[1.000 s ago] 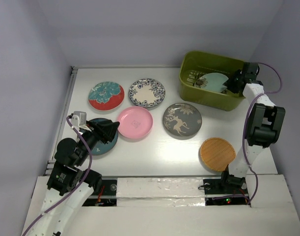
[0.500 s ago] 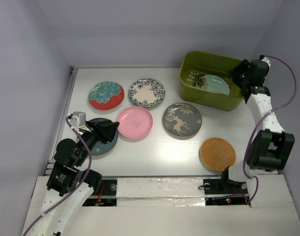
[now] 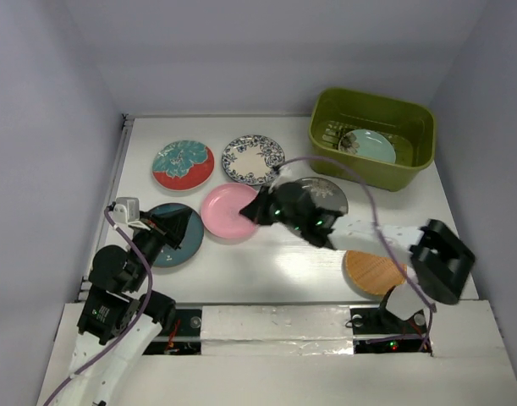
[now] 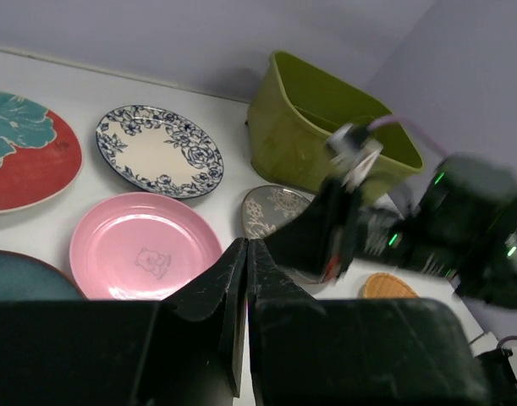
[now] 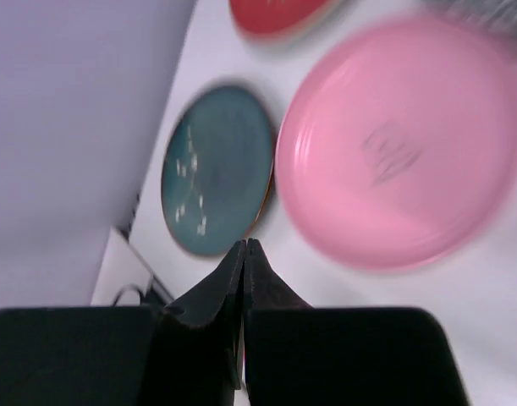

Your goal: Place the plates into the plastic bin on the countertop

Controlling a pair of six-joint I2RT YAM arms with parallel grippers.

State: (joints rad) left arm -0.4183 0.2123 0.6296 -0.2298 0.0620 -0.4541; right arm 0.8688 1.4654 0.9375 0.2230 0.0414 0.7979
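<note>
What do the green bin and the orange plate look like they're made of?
The bin looks like moulded plastic: uniform olive colour, rounded corners, rolled rim, slight sheen. The orange plate looks like wood or bamboo, matte, with faint lines like grain, though it could be a printed finish.

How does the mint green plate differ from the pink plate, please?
The mint green plate lies inside the plastic bin; the pink plate rests on the countertop. The mint one has a dark floral pattern at its left side; the pink one bears a faint drawing at its centre. Both are small and round.
</note>
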